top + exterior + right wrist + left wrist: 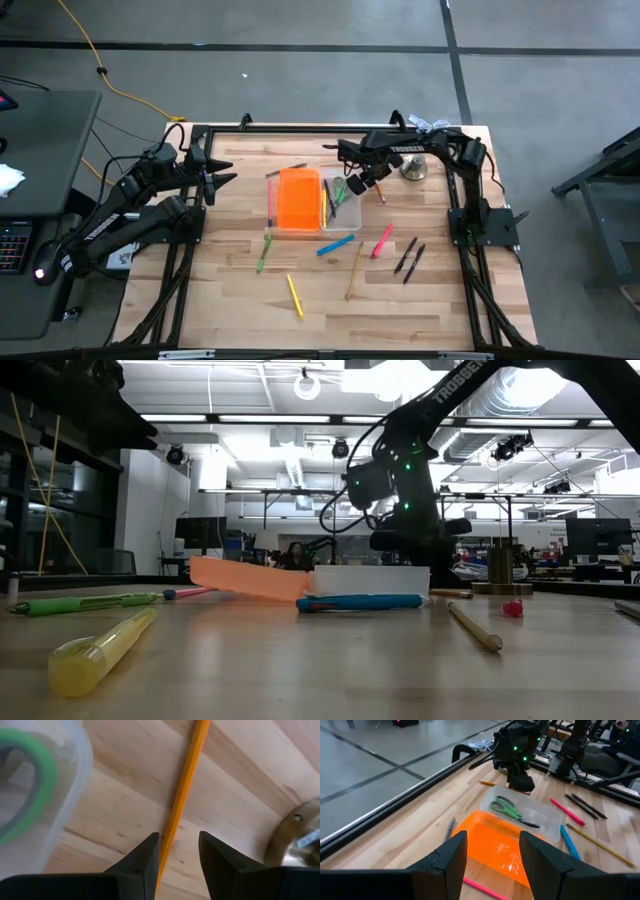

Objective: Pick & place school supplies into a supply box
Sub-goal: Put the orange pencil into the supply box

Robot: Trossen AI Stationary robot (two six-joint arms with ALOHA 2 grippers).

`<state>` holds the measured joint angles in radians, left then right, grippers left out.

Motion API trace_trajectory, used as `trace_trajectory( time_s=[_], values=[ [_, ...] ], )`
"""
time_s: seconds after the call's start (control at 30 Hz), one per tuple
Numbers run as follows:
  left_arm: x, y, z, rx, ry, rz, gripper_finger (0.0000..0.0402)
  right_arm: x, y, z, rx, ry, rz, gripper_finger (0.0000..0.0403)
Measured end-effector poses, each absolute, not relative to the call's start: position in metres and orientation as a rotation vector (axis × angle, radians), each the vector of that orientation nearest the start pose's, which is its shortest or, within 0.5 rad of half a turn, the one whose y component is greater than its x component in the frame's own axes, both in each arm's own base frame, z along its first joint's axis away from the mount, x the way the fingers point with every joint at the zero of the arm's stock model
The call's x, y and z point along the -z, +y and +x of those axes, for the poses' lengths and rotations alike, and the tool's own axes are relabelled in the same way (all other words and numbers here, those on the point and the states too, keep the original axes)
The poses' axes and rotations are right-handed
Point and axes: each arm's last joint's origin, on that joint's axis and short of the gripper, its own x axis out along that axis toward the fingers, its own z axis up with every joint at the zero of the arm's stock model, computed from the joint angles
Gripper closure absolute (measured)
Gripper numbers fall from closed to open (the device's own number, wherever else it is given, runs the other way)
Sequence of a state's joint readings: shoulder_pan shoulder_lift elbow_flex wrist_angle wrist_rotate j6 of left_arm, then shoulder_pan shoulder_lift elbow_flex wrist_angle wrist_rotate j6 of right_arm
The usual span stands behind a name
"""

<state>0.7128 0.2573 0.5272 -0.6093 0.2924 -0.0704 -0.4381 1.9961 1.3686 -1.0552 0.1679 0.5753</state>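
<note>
The right pincer (178, 851) hangs parted astride an orange pencil (186, 780) beside the box (312, 200), seemingly to grab it, while the left pincer (492, 851) waits wide at the tabletop's (330, 300) left.

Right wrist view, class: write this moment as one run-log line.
right gripper: open, jaws astride orange pencil | supply box: beside, holds green scissors | left gripper: open, waiting

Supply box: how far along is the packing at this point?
Done: green-handled scissors lie in the supply box's clear tray. In hand: right gripper, open, sits over an orange pencil beside the tray, not gripping it. Left gripper waits open by the table's left edge. Left: blue marker, pink marker, yellow marker, green marker, two black pens, tan pencil.
</note>
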Motion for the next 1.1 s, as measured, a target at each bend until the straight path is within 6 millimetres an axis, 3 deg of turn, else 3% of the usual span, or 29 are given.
trace_trajectory(
  time_s=[0.3, 0.63, 1.1],
  values=[
    [-0.262, 0.043, 0.062, -0.429, 0.281, -0.252, 0.0192, -0.138, -0.152, 0.315, 0.915, 1.453, 0.670, 0.0289],
    [-0.260, 0.042, 0.061, -0.430, 0.301, -0.287, 0.0192, -0.133, -0.151, 0.313, 0.940, 1.447, 0.693, 0.0292],
    [-0.260, 0.042, 0.061, -0.430, 0.300, -0.286, 0.0192, -0.132, -0.164, 0.306, 0.932, 1.439, 0.810, 0.0392]
  ],
)
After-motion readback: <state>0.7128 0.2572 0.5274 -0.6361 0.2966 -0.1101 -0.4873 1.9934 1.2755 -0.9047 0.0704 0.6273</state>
